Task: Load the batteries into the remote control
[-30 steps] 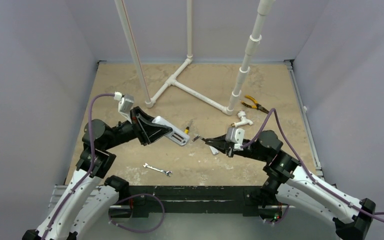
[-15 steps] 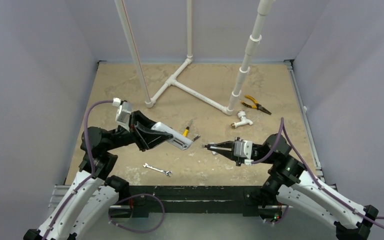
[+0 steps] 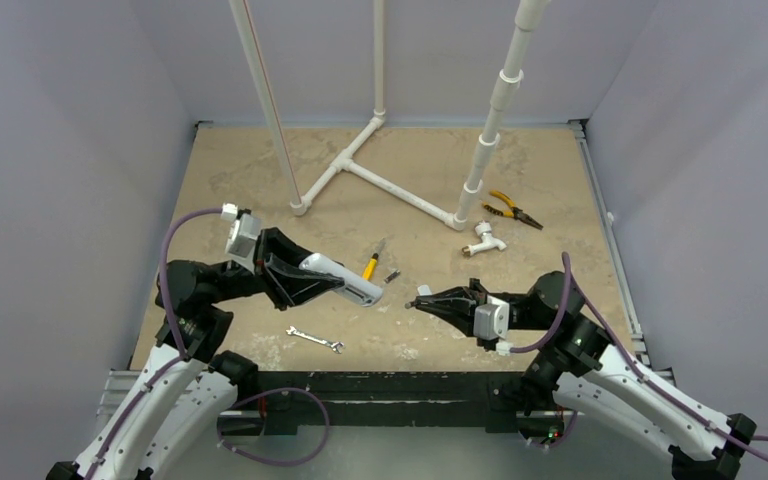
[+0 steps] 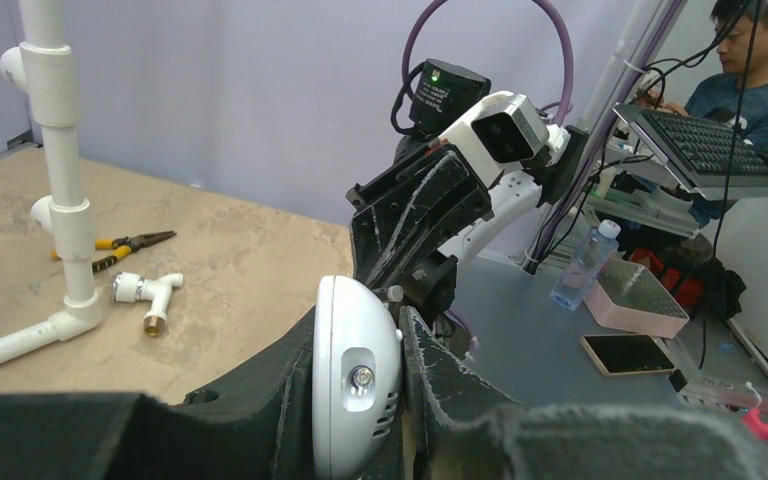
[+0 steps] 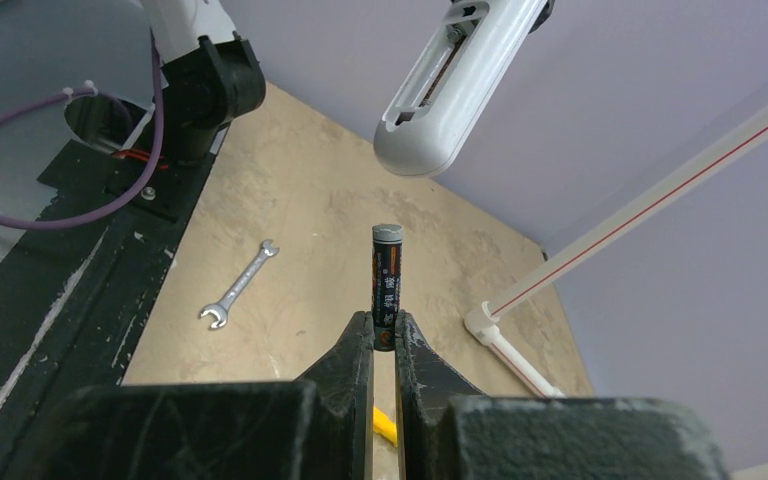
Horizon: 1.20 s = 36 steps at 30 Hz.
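1. The battery (image 5: pixel 387 285) has small white marks down its black side — they look like letters, but they are too small and blurry to read.
2. The remote control (image 5: pixel 422 130) shows no words or numbers that can be read.
3. The keyboard (image 4: pixel 708 150) far back in the left wrist view has keys — their letters cannot be made out.
4. In the top view nothing written can be read.

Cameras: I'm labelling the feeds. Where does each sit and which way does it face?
Top external: above, behind the bases, looking down on the table; both arms show.
Left wrist: looks along its fingers, past the remote, at the right arm.
Right wrist: looks along its fingers, past the battery, at the remote.
Shared: all three show the remote.
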### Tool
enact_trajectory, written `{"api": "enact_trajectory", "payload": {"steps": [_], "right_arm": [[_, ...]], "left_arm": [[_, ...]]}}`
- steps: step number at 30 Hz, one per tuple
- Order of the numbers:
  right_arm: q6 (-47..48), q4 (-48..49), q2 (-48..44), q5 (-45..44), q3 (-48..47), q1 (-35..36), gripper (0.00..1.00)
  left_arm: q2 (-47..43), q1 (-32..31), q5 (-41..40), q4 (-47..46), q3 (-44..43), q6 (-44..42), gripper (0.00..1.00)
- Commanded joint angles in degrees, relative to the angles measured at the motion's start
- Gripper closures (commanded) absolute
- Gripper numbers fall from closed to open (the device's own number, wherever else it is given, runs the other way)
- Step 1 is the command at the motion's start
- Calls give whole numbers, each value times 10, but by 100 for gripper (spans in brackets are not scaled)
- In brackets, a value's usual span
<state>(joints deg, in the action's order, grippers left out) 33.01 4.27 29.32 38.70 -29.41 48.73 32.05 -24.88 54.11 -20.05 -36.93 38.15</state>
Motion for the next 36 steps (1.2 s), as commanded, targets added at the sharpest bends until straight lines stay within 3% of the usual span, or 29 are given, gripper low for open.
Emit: {"api": "enact_trajectory", "payload": {"steps": [1, 14, 19, 25, 30, 36], "right_arm": [[21, 27, -3, 16, 2, 0, 100], [21, -11, 20, 10, -25, 0, 100], [2, 0, 11, -1, -20, 0, 100], [-104, 49, 31, -76, -20, 1, 100], [-236, 15, 68, -227, -49, 0, 100], [-434, -85, 182, -498, -92, 0, 100]], "left_arm": [[0, -3, 7, -28, -9, -16, 100], [6, -3, 23, -113, 7, 46, 100], [6, -3, 12, -77, -1, 28, 100], [21, -4, -62, 21, -23, 0, 100], [41, -3, -173, 186, -64, -32, 100], [45, -3, -214, 238, -74, -34, 100]]}}
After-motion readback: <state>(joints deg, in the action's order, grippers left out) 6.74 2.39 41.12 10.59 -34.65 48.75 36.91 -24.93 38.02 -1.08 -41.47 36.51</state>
